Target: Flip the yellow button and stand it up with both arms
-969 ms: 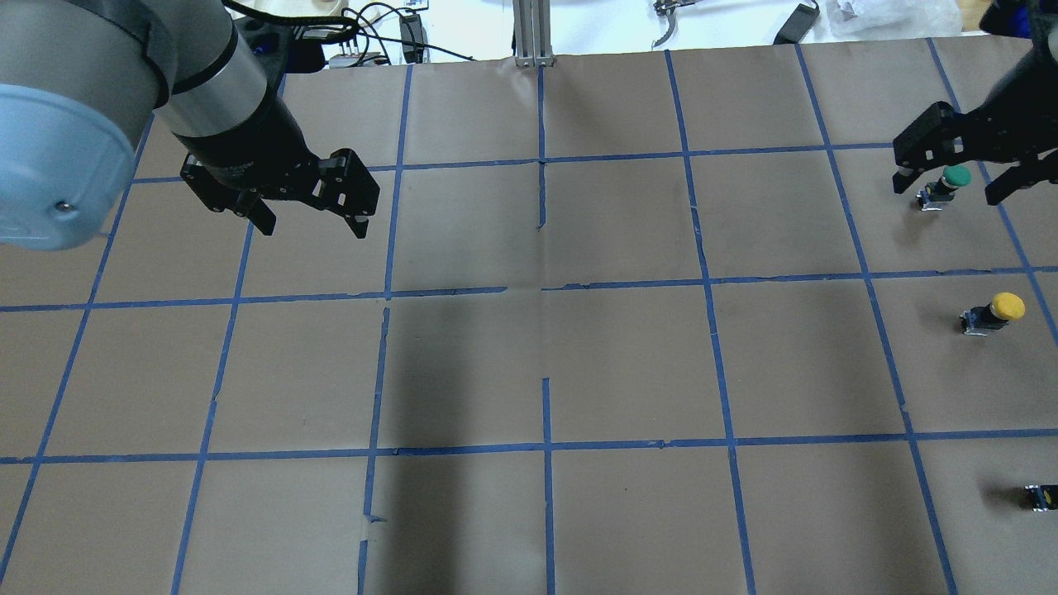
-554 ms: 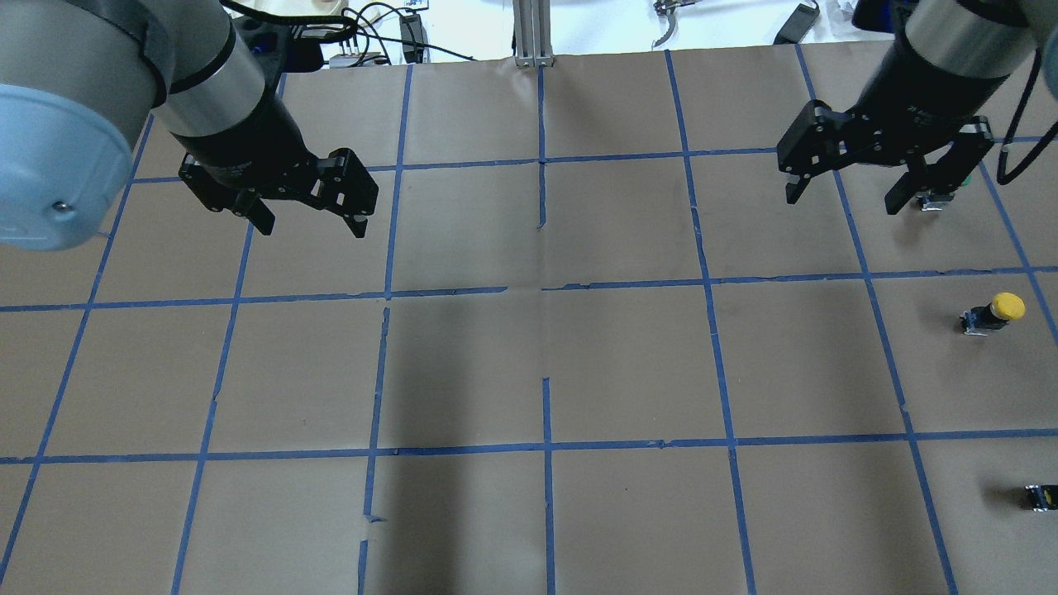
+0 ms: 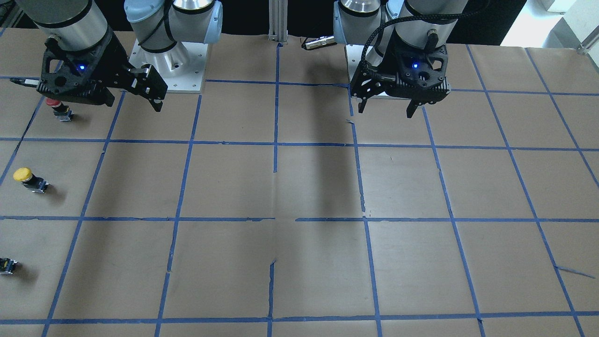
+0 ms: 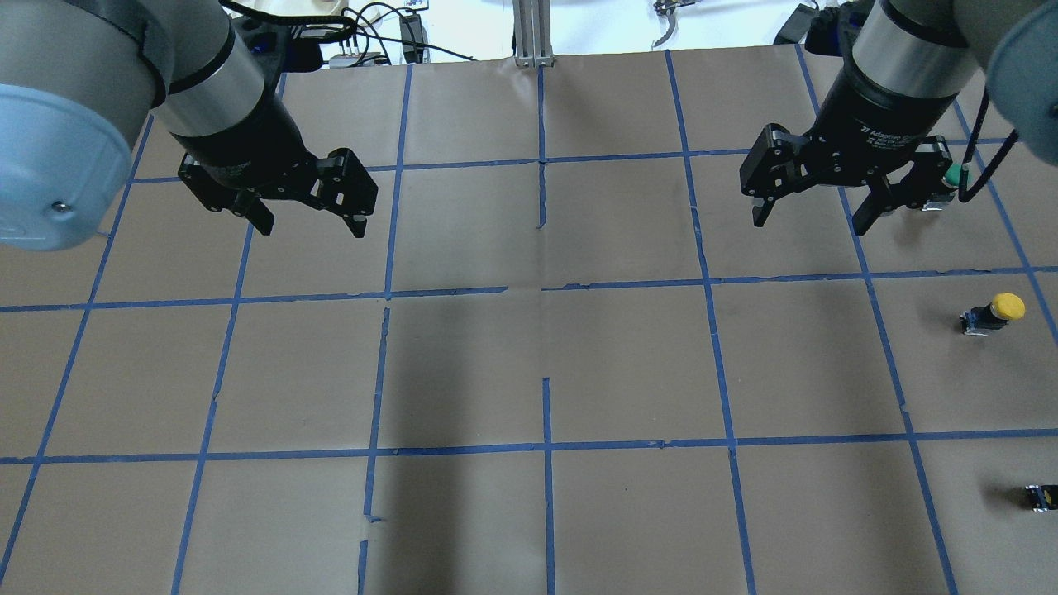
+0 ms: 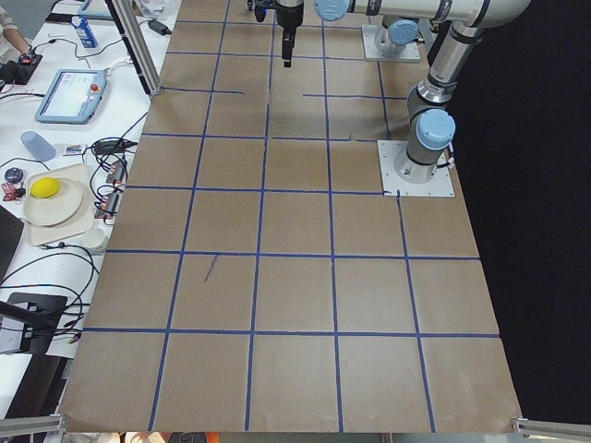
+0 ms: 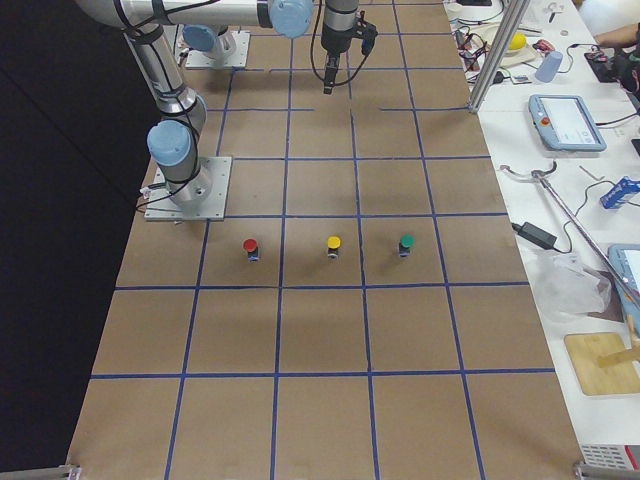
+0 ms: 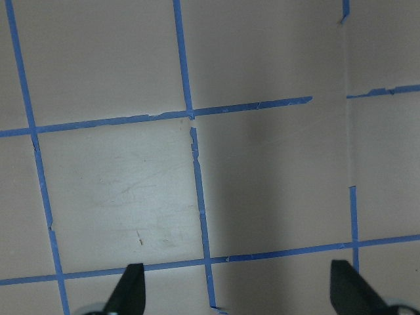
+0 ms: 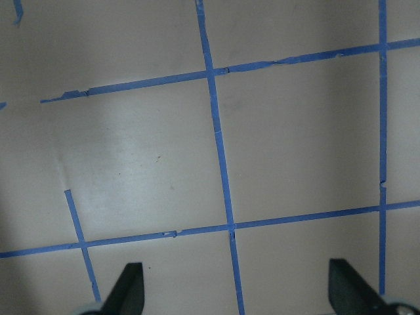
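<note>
The yellow button (image 4: 996, 312) has a round yellow cap on a black-grey body and sits alone at the table's right side. It also shows in the front view (image 3: 28, 179) and in the right side view (image 6: 333, 244), where it looks upright, cap up. My right gripper (image 4: 808, 225) is open and empty, hanging above the table to the left of the button and farther back. My left gripper (image 4: 314, 231) is open and empty, far to the left. Both wrist views show only taped paper between the open fingertips (image 7: 131, 292) (image 8: 131, 289).
A green-capped button (image 4: 957, 173) stands just right of my right gripper, partly hidden by it. A red-capped button (image 3: 60, 111) sits under my right gripper's body in the front view. A small black body (image 4: 1040, 496) lies at the frame's right edge. Blue tape lines grid the brown paper.
My right arm has swung left, from over the green button to a spot left of it, gripper still open. My left arm and the buttons have not moved.
</note>
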Motion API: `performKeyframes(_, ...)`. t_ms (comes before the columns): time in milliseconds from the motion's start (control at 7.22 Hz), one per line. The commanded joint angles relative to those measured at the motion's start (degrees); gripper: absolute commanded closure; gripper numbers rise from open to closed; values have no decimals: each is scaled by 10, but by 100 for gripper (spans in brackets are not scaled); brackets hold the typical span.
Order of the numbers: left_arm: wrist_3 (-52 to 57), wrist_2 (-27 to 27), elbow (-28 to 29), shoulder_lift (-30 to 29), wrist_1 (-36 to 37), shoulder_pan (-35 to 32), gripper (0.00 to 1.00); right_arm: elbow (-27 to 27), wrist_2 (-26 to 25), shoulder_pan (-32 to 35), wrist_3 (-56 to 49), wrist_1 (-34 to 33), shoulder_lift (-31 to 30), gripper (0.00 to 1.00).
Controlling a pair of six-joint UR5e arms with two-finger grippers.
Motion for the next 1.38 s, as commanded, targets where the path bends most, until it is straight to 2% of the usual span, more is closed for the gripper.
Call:
performKeyframes(0, 1, 0, 0, 0, 0, 0, 0, 1, -1, 0, -1, 9, 0, 0)
performKeyframes(1246, 1, 0, 0, -1, 1, 0, 0, 0, 3, 1, -9, 13, -15, 0)
